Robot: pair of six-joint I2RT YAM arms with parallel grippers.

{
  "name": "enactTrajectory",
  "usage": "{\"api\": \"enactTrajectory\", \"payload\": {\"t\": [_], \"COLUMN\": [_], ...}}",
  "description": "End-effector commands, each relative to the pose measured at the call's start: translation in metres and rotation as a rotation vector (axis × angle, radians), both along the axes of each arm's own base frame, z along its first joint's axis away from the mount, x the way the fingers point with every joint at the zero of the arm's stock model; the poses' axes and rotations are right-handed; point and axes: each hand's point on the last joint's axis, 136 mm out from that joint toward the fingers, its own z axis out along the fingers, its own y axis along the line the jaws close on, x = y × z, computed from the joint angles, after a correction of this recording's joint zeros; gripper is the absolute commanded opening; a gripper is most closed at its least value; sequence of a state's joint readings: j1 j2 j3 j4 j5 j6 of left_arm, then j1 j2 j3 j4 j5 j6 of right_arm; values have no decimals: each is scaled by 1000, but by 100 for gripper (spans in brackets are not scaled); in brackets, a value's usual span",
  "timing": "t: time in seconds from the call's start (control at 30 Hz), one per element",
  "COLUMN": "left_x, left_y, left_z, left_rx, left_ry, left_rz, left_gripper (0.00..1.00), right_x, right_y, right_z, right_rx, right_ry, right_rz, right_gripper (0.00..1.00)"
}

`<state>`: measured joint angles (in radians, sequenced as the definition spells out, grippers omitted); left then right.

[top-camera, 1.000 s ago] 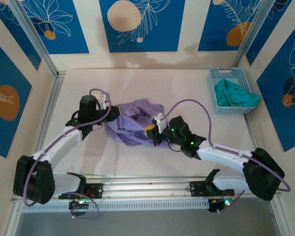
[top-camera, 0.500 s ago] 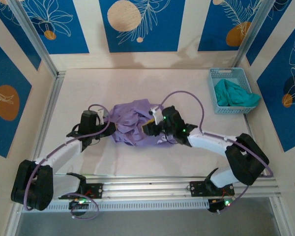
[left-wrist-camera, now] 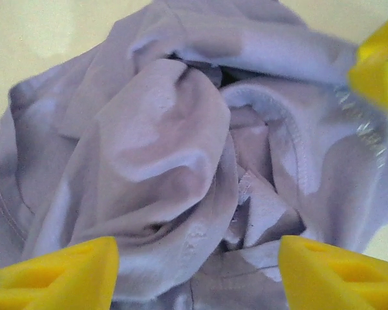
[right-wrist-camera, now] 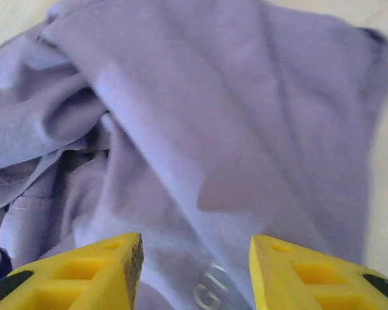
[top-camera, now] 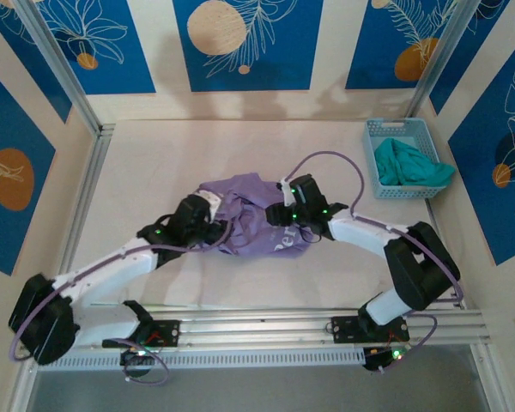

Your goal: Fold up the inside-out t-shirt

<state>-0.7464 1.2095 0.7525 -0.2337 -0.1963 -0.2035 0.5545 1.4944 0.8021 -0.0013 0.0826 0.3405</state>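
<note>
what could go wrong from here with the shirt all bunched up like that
1. The t-shirt lies in a crumpled heap, its folds stacked over each other. If the left pincer or the right pincer, both open, closes here, it would likely pinch several layers and lift a lump rather than one edge.
2. Both hang close together over the same heap, so their fingers might knock each other or tug the same fold.

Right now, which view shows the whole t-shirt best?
Top external: the t-shirt lies as one crumpled heap, its outline visible against the table. The left wrist view gives close-up folds and a seam. The right wrist view gives a smoother stretch with faint lettering.
</note>
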Motion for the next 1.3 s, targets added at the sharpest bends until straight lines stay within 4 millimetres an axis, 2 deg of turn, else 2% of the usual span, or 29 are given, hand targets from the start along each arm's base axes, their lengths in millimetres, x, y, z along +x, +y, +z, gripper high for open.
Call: {"api": "enactTrajectory", "payload": {"t": [0.0, 0.1, 0.27, 0.37, 0.47, 0.53, 0.6, 0.73, 0.8, 0.97, 1.07, 1.1, 1.13, 1.2, 1.27], "left_x": [2, 9, 23, 36, 42, 44, 45, 38, 34, 29, 27, 27, 27, 27, 28], "left_y": [0, -7, -7, 5, 12, 12, 10, -1, -2, 4, 7, 8, 9, 10, 11], "left_z": [-15, -28, -46, -51, -54, -47, -32, -2, 8, 19, 21, 22, 23, 26, 33], "left_rx": [290, 365, 465, 537, 525, 495, 419, 173, 62, -30, -38, -41, -45, -56, -84], "left_ry": [-59, -48, -30, -37, -25, -33, -49, -53, -40, -32, -34, -34, -35, -38, -42], "left_rz": [-83, -98, -80, -16, 6, 13, 17, -5, -10, -2, 6, 6, 8, 15, 26], "left_gripper": [60, 52, 49, 41, 27, 15, 0, 0, 0, 0, 0, 0, 0, 0, 0], "right_x": [-7, -8, -11, -12, -13, -14, -13, -11, 0, 24, 41, 47, 55, 65, 70], "right_y": [-13, -20, -23, -24, -26, -27, -25, -7, -1, 31, 54, 60, 60, 62, 58], "right_z": [9, 10, 8, 7, 7, 7, 12, 21, 22, 20, 13, 10, 7, 9, 24], "right_rx": [61, 84, 106, 109, 108, 99, 103, 93, 46, -2, -20, -29, -48, -47, -19], "right_ry": [32, 40, 53, 55, 53, 48, 19, -56, -85, -145, -141, -138, -137, -124, -140], "right_rz": [-37, -50, -57, -58, -62, -60, -37, 38, 46, 137, 180, 183, 161, 151, 137], "right_gripper": [48, 48, 48, 48, 47, 47, 47, 50, 53, 62, 62, 61, 55, 29, 9]}}
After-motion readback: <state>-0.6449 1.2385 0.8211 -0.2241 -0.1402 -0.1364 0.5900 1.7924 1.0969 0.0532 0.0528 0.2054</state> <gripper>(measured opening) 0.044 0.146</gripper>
